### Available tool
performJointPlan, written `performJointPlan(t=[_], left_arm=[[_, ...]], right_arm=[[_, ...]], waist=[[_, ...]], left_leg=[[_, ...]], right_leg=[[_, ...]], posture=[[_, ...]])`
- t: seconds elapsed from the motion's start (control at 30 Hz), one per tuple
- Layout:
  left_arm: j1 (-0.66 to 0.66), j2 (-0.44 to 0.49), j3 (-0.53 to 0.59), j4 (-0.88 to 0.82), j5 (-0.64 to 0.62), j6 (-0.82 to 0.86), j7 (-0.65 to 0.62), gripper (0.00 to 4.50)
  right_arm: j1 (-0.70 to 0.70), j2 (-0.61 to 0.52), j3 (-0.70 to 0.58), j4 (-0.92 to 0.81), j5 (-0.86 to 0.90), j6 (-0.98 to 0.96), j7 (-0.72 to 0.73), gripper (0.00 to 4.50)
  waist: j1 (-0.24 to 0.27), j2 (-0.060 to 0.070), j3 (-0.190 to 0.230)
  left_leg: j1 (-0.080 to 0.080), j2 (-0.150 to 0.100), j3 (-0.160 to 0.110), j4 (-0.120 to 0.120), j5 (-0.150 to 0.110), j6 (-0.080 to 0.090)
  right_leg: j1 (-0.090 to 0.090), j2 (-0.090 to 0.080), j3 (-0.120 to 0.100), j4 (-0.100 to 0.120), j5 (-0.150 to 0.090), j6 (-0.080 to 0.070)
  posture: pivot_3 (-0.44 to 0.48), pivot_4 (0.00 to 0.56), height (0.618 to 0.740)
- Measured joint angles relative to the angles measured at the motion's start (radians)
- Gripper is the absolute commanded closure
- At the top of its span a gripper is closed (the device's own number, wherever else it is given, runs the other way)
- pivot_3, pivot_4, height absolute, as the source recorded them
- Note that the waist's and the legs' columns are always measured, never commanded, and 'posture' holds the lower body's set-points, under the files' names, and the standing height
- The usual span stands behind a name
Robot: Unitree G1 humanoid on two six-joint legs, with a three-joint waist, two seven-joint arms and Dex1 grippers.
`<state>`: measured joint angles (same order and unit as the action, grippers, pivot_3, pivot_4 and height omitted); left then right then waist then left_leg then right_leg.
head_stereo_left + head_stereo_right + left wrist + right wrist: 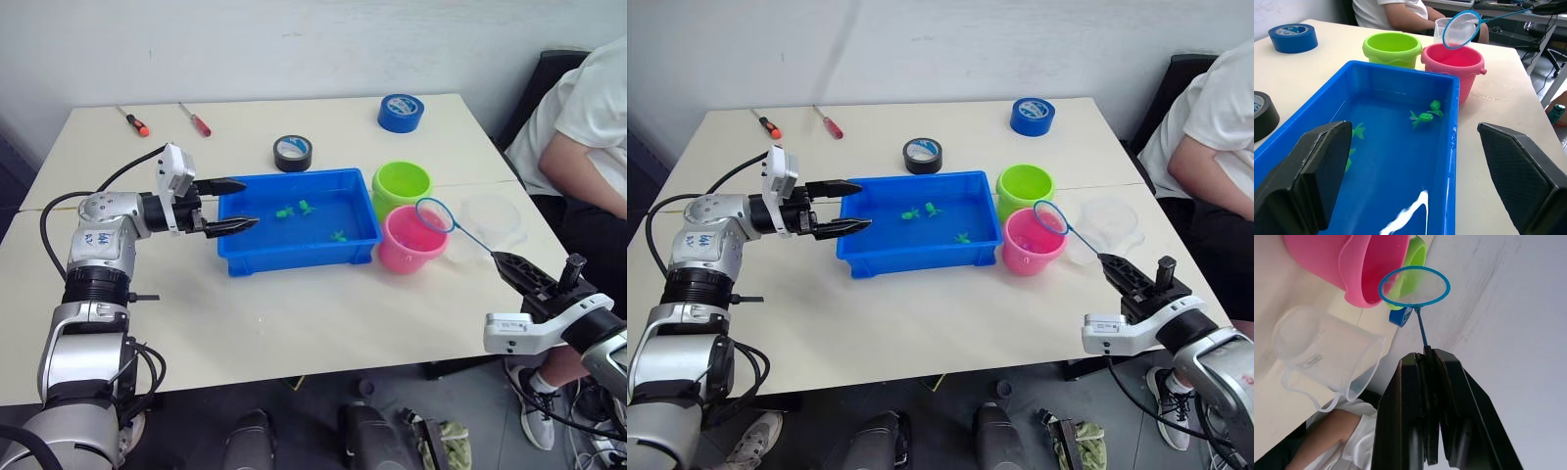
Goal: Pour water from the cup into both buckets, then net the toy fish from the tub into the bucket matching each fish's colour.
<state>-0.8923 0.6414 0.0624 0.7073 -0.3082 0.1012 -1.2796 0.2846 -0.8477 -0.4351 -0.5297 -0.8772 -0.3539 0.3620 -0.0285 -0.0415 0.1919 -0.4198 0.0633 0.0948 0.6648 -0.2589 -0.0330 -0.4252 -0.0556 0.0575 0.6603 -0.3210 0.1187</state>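
Note:
The blue tub sits mid-table holding water and a few green toy fish. To its right stand the lime green bucket and, nearer me, the pink bucket. The clear cup stands upright just right of the pink bucket. My left gripper is open, with its fingers reaching over the tub's left end and nothing between them. My right gripper is shut on the thin handle of a small blue net. The net's hoop hovers over the pink bucket's right rim.
A black tape roll lies behind the tub and a blue tape roll at the back right. Two screwdrivers lie at the back left. A person sits at the table's right side.

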Motion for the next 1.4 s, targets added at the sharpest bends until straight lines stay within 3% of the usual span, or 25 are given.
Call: performJointPlan(t=[0.1,0.3,0.5,0.93,1.07,1.4], left_arm=[[0.007,0.004,0.004,-0.01,0.0,0.007,0.0,0.03],[0.021,0.011,0.016,-0.037,-0.002,0.014,0.01,0.03],[0.072,0.037,0.047,-0.092,-0.006,0.032,0.029,0.03],[0.144,0.051,0.082,-0.197,-0.022,0.08,0.062,0.03],[0.196,0.069,0.106,-0.261,-0.042,0.109,0.08,0.03],[0.255,0.07,0.122,-0.343,-0.06,0.148,0.115,0.03]], right_arm=[[-0.061,0.002,0.004,-0.009,0.052,0.007,0.01,4.5],[-0.368,-0.05,0.095,-0.003,0.252,0.071,0.105,4.5],[-0.637,-0.073,0.343,0.148,0.395,0.071,0.267,4.5],[-0.808,-0.083,0.558,0.364,0.37,-0.094,0.318,4.5],[-0.905,-0.08,0.671,0.505,0.299,-0.179,0.345,4.5],[-1.036,-0.077,0.776,0.686,0.191,-0.274,0.343,4.5]], waist=[[-0.003,0.0,0.0],[-0.004,0.0,0.0],[-0.005,0.001,0.0],[-0.004,0.001,0.0],[-0.006,0.001,0.001],[-0.013,0.001,0.001]], left_leg=[[0.001,0.0,0.0,0.0,0.0,0.0],[0.006,0.001,-0.001,-0.002,0.0,0.002],[0.015,0.001,0.0,-0.001,-0.003,0.007],[0.015,0.001,0.001,-0.001,-0.003,0.007],[0.015,0.001,0.001,-0.002,-0.003,0.007],[0.015,0.001,0.002,-0.002,-0.003,0.006]], right_leg=[[0.0,0.0,0.0,0.001,0.0,0.0],[0.004,0.001,0.0,0.002,0.0,0.0],[0.015,0.0,0.0,-0.002,0.0,0.0],[0.014,-0.001,0.0,-0.001,0.0,-0.001],[0.013,-0.001,0.0,-0.001,0.0,-0.001],[0.013,-0.001,0.0,-0.001,-0.001,-0.001]], posture=[[0.0,0.15,0.731],[0.0,0.15,0.731],[0.0,0.15,0.731],[0.0,0.15,0.731],[0.0,0.15,0.731],[0.0,0.15,0.731]])
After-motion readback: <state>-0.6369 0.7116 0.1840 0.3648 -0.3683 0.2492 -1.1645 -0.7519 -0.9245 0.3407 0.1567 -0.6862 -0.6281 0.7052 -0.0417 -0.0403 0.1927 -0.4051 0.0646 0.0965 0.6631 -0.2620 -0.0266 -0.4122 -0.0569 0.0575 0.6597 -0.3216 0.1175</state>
